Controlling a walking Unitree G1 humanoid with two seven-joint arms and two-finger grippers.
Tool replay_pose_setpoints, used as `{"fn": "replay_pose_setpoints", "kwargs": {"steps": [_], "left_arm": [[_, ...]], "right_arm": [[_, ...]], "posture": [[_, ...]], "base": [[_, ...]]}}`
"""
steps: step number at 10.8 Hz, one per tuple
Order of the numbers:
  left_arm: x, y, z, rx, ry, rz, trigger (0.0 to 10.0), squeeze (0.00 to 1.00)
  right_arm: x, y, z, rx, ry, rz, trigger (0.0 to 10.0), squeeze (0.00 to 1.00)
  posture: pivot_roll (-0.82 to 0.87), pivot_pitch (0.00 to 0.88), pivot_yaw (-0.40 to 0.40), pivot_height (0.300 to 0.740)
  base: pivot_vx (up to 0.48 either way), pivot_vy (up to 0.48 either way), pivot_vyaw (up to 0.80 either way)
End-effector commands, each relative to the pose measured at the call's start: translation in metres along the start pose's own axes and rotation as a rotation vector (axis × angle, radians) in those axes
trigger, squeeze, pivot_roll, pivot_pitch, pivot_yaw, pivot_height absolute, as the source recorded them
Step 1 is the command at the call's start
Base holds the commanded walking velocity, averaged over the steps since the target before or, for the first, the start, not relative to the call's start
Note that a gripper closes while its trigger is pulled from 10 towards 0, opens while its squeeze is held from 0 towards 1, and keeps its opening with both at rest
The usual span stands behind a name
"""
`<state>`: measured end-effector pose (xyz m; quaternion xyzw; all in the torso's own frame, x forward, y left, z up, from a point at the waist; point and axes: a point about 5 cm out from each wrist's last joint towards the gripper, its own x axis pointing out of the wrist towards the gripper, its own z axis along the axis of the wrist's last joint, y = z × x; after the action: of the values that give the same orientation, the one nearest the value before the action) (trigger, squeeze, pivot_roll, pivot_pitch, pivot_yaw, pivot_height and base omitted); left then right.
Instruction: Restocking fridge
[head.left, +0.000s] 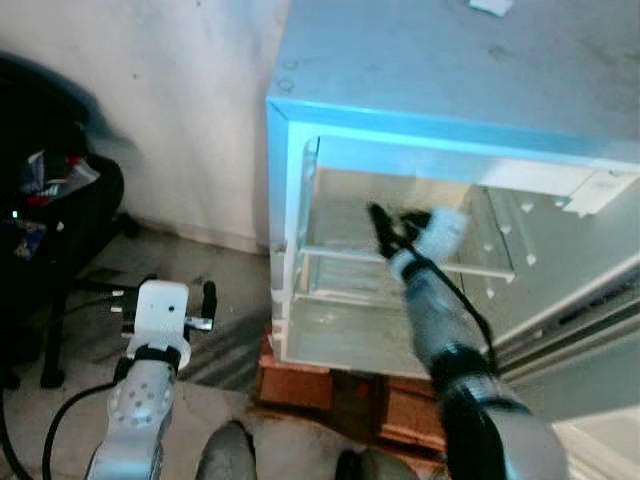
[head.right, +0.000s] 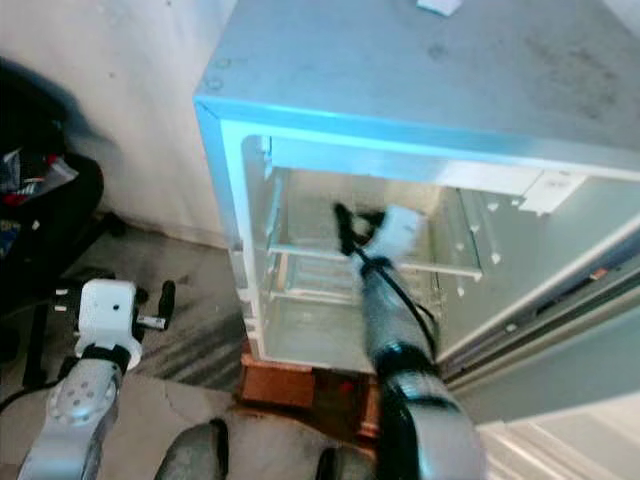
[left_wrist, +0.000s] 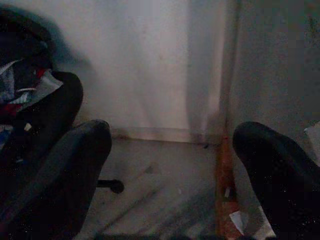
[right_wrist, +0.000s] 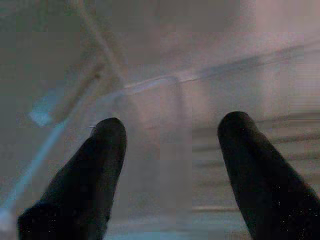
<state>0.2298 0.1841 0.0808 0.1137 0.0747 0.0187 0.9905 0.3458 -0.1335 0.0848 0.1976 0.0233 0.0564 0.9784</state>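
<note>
Here, fridge open on bricks, shelf bare (no stock seen). Right gripper inside above shelf, jaws parted, holding nothing. Left gripper idle over floor, jaws parted. Shelf likely stiff, slippery, brittle: load gently.

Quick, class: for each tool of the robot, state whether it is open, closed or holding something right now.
Left tool: open, holding nothing, out beside the fridge.
Right tool: open, holding nothing, reaching inside the fridge.
</note>
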Motion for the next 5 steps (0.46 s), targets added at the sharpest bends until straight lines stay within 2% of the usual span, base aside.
{"fn": "replay_pose_setpoints", "kwargs": {"steps": [1, 3, 4, 5], "left_arm": [[0.001, -0.003, -0.004, -0.006, 0.021, -0.01, 10.0, 0.0], [0.003, -0.005, -0.004, -0.01, 0.018, -0.011, 10.0, 0.0], [0.003, -0.005, -0.005, -0.017, 0.018, -0.004, 10.0, 0.0], [0.003, -0.006, -0.006, -0.019, 0.019, -0.003, 10.0, 0.0]], "right_arm": [[-0.004, -0.003, 0.004, -0.032, -0.018, 0.016, 10.0, 1.0], [-0.017, -0.014, 0.003, -0.055, -0.02, 0.001, 10.0, 1.0], [-0.03, -0.024, 0.01, -0.112, -0.054, -0.003, 10.0, 1.0], [-0.038, -0.027, 0.014, -0.151, -0.066, 0.005, 10.0, 1.0]], "posture": [[0.24, 0.153, -0.083, 0.74], [0.22, 0.145, -0.088, 0.74], [0.21, 0.135, -0.091, 0.74], [0.21, 0.128, -0.091, 0.74]], "base": [[0.0, 0.0, 0.0], [0.0, 0.0, 0.0], [0.0, 0.0, 0.0], [0.0, 0.0, 0.0]]}}
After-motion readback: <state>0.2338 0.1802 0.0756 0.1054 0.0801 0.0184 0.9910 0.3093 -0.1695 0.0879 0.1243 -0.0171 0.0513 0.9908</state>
